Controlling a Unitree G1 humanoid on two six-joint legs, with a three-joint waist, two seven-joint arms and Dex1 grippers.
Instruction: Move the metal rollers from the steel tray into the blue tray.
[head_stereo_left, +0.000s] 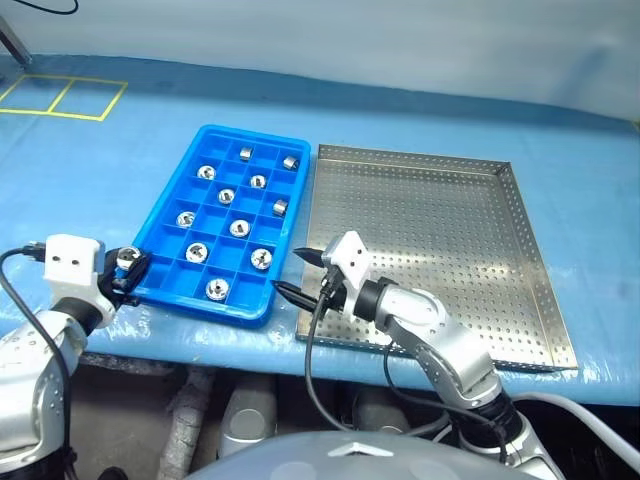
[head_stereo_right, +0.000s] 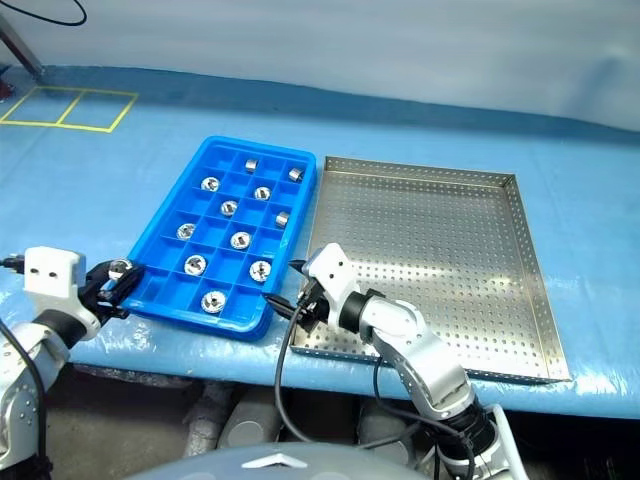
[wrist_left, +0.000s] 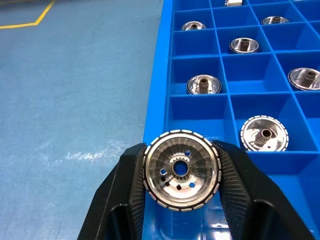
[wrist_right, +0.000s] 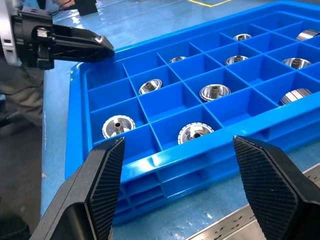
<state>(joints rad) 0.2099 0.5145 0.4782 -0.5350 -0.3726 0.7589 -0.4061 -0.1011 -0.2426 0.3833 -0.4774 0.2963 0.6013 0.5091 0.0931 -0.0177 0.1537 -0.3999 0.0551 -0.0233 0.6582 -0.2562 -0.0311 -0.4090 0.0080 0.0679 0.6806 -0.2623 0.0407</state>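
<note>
- Left wrist view had the left gripper clamped tight on one roller, held right at the near-left corner of the blue tray, over its rim.
- Right gripper sat empty with its jaws well apart, by the tray's near-right corner, at the near-left edge of the steel tray.
- Steel tray looked bare to me, so that held roller was probably the last one.
- To do it well, I'd carry it over an empty near-row cell, centre it between the walls, get low, then let go so it doesn't bounce out.
- Farther back, the other metal rollers sat one per cell.
- No brands or readable writing anywhere, just yellow tape lines at the far left.
</note>
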